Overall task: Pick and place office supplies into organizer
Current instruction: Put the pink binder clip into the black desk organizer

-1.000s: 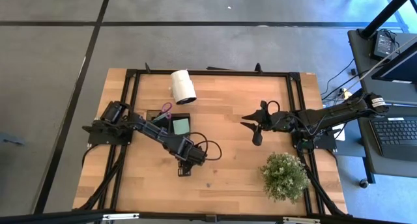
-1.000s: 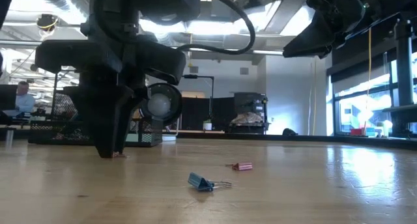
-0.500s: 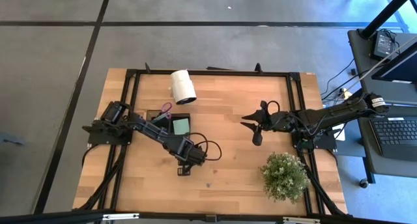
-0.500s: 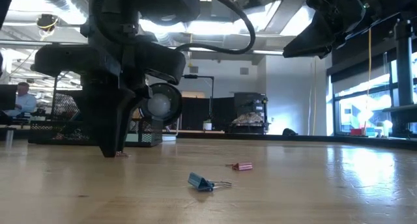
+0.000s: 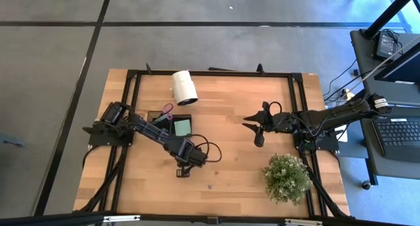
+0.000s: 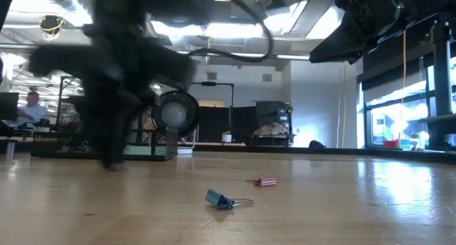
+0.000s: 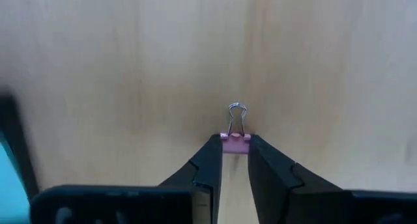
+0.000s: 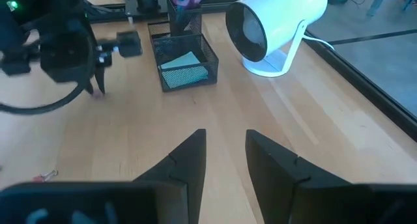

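Looking from above, the left gripper [image 5: 183, 171] is reaching low over the table [image 5: 230, 121], below the organizer [image 5: 172, 125]; its catch is hiding there. The left wrist view is showing it: fingers clamping a pink clip [image 7: 235, 140]. The right gripper [image 8: 225, 160], waiting mid-table, is standing apart with nothing inside.

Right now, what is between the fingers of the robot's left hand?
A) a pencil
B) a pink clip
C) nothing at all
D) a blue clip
B: the left wrist view shows the left gripper with its two dark fingers closed on either side of a small pink clip lying on the wooden table.
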Robot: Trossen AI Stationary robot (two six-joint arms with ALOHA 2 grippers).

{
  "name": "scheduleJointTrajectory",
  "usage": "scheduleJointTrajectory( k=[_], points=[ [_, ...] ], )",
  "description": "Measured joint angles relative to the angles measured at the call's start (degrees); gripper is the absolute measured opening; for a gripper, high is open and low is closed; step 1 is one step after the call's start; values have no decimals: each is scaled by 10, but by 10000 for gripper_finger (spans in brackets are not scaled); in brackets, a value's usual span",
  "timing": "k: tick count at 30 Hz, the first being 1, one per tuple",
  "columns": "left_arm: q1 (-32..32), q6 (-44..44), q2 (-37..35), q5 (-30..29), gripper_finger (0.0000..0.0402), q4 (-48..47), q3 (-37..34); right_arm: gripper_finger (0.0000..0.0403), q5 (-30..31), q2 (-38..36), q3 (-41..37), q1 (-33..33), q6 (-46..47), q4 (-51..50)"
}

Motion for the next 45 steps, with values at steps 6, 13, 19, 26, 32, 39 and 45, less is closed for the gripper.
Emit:
scheduleJointTrajectory(
  k=[6,13,19,26,32,39,45],
  points=[
    [-1,-5,-60,12,55,-74,0,113,0,0,0,0,0,3],
    [-1,-44,-130,-47,55,-195,-4,113,0,0,0,0,0,3],
    [15,-96,-187,-80,55,-245,-47,113,0,0,0,0,0,3],
    [56,-122,-233,-89,55,-245,-124,113,0,0,0,0,0,6],
    [94,-134,-242,-113,55,-230,-166,113,0,0,0,0,0,9],
    [131,-131,-242,-105,55,-200,-195,113,1,0,0,0,0,16],
    [137,-131,-242,-104,60,-200,-198,113,1,0,0,0,0,16]
  ],
)
